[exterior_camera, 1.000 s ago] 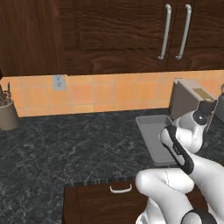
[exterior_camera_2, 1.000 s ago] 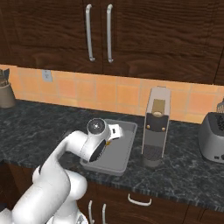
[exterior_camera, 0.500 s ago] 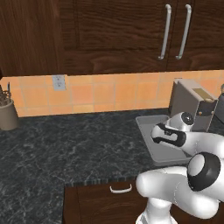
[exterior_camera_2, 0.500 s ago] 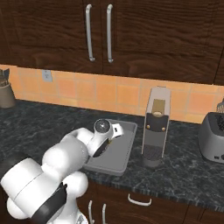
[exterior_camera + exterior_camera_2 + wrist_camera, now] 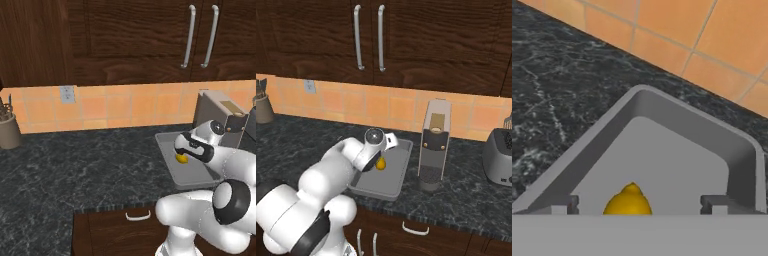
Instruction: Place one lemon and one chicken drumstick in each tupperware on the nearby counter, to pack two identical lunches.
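A shallow light-grey tupperware (image 5: 165, 151) (image 5: 375, 192) (image 5: 677, 118) lies on the black speckled counter (image 5: 80, 170) (image 5: 301, 137), close to the orange tiled wall. A small yellow lemon (image 5: 182, 159) (image 5: 380, 163) (image 5: 628, 201) is inside it, over the tray floor. My gripper (image 5: 185, 152) (image 5: 381, 155) (image 5: 639, 204) hangs just above the tray and is open. In the hand view its two fingertips (image 5: 564, 202) stand wide to either side of the lemon, with a gap on each side. The chicken drumstick is out of view.
A tall coffee machine (image 5: 220, 116) (image 5: 434, 145) stands right beside the tray. Further right is a toaster (image 5: 499, 156). A utensil holder (image 5: 9, 131) (image 5: 263, 107) sits far left by the wall. Dark cabinets (image 5: 368, 37) hang overhead, and drawers (image 5: 137, 216) lie below.
The jaws have spread wide and let go of the lemon, which now sits free in the tray. The hand has swung toward the tray's back part.
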### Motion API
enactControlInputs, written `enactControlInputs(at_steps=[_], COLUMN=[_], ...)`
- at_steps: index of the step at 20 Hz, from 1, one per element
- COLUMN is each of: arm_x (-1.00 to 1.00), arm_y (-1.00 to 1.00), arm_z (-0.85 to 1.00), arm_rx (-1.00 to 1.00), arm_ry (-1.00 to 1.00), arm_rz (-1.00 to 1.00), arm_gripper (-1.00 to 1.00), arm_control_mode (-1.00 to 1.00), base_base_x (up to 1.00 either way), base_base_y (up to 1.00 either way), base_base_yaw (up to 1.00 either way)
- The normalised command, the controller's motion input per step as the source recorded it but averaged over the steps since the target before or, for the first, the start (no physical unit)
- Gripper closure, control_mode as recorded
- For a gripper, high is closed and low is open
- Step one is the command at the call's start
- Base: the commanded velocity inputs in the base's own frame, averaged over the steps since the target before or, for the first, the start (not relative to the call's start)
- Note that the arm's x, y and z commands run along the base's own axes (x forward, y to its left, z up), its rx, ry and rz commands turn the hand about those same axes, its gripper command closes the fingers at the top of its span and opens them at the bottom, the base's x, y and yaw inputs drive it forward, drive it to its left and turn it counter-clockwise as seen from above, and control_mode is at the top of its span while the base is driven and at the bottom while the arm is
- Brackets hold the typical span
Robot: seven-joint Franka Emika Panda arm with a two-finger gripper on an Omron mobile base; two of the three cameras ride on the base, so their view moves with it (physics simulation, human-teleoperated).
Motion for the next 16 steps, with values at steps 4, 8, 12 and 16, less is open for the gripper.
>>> enactControlInputs(at_steps=[4, 8, 12, 16], arm_x=[-0.57, -1.0, -1.0, -0.88], arm_y=[0.11, 0.49, 0.64, 0.72], arm_z=[0.6, 0.23, 0.19, 0.22], arm_rx=[-0.02, -0.04, 0.13, 0.21], arm_ry=[0.03, -0.08, -0.2, -0.05], arm_rz=[0.0, -0.03, -0.35, -0.53], arm_gripper=[-1.0, -1.0, -1.0, -1.0], arm_control_mode=[-1.0, -1.0, -1.0, -1.0], base_base_x=[0.0, 0.0, 0.0, 0.0], base_base_y=[0.0, 0.0, 0.0, 0.0], base_base_yaw=[0.0, 0.0, 0.0, 0.0])
